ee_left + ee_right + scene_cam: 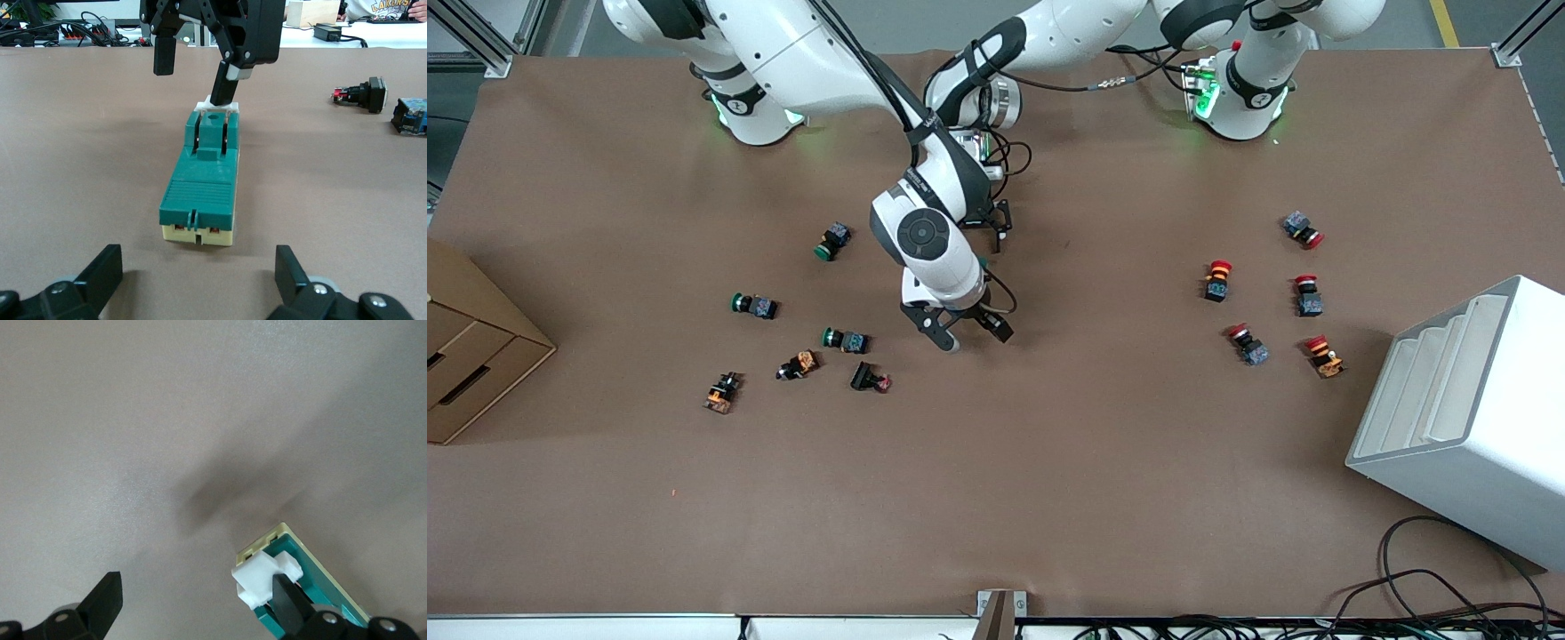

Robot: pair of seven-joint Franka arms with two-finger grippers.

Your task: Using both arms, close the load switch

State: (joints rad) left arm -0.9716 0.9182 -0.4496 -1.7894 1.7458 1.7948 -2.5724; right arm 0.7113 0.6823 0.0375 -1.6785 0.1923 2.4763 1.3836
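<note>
The load switch [199,181] is a dark green block on a cream base, lying flat on the brown table. Its white lever [217,105] is at the end away from my left gripper. My left gripper [197,280] is open and low, just short of the switch's near end, not touching it. My right gripper [197,603] is open over the lever end. One of its fingers [288,603] rests against the white lever [263,577]. In the front view the right arm's wrist [929,240] hides the switch; the right gripper [967,333] and the left gripper [1000,224] show at either end.
Green-capped push-buttons [834,241] lie scattered toward the right arm's end, and red-capped ones [1217,280] toward the left arm's end. Two push-buttons [363,93] lie beside the switch. A white stepped bin [1467,418] and a cardboard box [471,347] stand at the table's ends.
</note>
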